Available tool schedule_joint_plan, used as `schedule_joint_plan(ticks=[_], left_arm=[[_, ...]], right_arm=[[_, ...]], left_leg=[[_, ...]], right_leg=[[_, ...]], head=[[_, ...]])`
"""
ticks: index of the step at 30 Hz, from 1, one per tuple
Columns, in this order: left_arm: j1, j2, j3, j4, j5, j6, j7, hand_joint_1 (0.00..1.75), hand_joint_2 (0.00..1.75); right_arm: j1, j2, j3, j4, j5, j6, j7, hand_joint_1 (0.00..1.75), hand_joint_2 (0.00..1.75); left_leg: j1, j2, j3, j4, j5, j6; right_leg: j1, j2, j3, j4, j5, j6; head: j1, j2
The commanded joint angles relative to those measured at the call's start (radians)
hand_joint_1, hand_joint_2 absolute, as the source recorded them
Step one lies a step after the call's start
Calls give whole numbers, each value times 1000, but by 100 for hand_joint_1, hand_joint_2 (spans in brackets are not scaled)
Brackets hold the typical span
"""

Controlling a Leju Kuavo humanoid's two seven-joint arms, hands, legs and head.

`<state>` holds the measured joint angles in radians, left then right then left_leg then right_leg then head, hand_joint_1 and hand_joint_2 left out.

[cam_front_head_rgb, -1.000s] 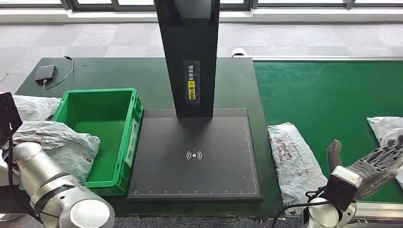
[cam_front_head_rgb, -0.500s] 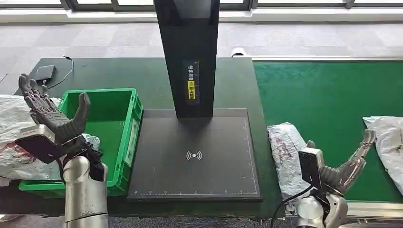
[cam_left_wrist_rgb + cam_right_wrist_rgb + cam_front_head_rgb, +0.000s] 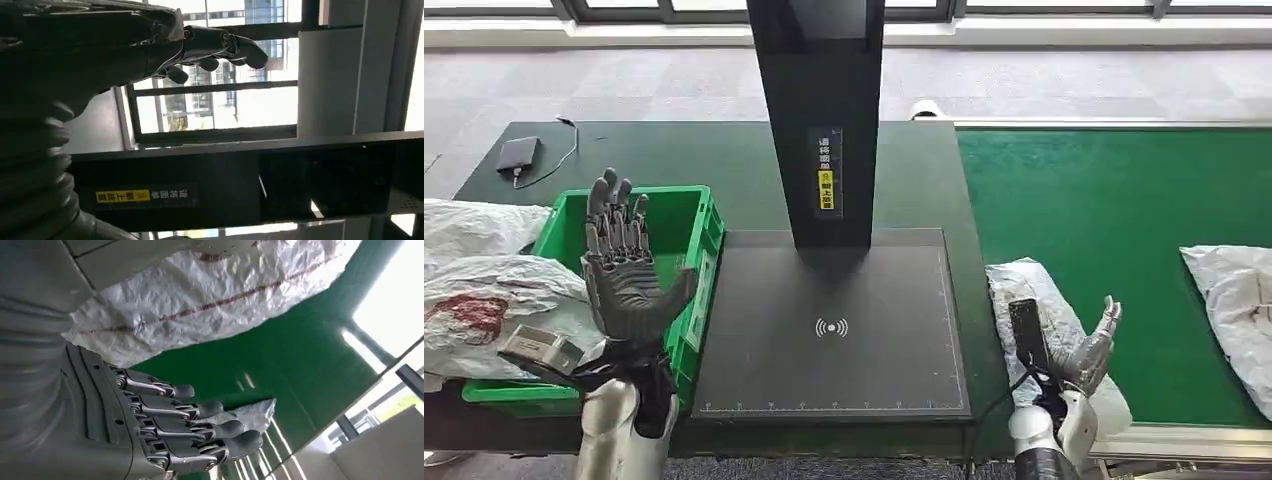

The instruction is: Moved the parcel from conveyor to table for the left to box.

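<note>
A grey-white parcel [image 3: 1031, 318] with dark red marks lies at the near left end of the green conveyor [image 3: 1124, 200], beside the table. My right hand [image 3: 1091, 352] is just over its near right side, fingers spread and holding nothing. The right wrist view has those fingers [image 3: 176, 426] apart, close to the crinkled parcel [image 3: 210, 300]. My left hand [image 3: 625, 268] is raised palm up in front of the green box [image 3: 692, 262], fingers [image 3: 215, 47] spread and empty. The box's inside looks bare.
A second parcel [image 3: 1236, 305] lies on the belt at the far right. Two more parcels [image 3: 479, 300] sit left of the box. A black scanner column [image 3: 824, 120] rises over a dark pad [image 3: 834, 330]. A small black device [image 3: 519, 155] lies at the table's back left.
My left hand has swung right and now stands in front of the box. My right hand has drawn left onto the near parcel. The far-right parcel has crept left on the belt.
</note>
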<state>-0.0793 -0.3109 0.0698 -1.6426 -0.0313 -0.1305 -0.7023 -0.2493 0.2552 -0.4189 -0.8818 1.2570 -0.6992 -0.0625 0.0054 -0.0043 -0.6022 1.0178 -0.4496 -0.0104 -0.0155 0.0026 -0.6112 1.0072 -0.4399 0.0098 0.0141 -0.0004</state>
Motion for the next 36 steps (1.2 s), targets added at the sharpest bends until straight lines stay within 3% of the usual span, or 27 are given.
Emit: schedule_joint_plan(ticks=[1,3,14,18,27,28,36], left_arm=[[57,7,-91,24,-19,-13,4,0,175],[74,10,-93,13,-24,-19,4,0,175],[74,10,-93,13,-24,-19,4,0,175],[77,8,-90,21,-36,-24,4,0,175],[73,1,-86,36,-56,-31,4,0,175],[67,1,-84,44,-59,-32,4,0,175],[69,5,-81,45,-62,-33,4,0,175]], right_arm=[[-79,-73,47,247,-5,23,41,0,175],[-82,-81,55,268,2,70,73,0,175],[-82,-81,55,268,2,70,73,0,175],[-88,-101,76,316,81,127,234,0,175],[-78,-126,63,349,97,183,293,0,175],[-76,-126,63,347,99,191,290,175,175],[-84,-125,64,352,103,204,298,175,175]], left_leg=[[0,1,4,-2,0,0],[0,1,5,-2,-1,0],[0,1,3,-2,-1,0],[0,1,3,-2,-1,0],[0,-2,4,-2,0,0],[1,-2,5,-3,0,0],[0,-1,5,-2,0,0]], right_leg=[[0,0,3,-2,0,0],[1,1,5,-3,0,0],[0,0,3,-2,0,-1],[0,0,3,-1,0,-1],[0,-2,4,-2,-1,-1],[1,-2,6,-4,-1,-1],[1,-2,6,-2,-1,-1]], head=[[0,0],[0,0],[0,0],[0,0],[0,0],[0,0],[0,0]])
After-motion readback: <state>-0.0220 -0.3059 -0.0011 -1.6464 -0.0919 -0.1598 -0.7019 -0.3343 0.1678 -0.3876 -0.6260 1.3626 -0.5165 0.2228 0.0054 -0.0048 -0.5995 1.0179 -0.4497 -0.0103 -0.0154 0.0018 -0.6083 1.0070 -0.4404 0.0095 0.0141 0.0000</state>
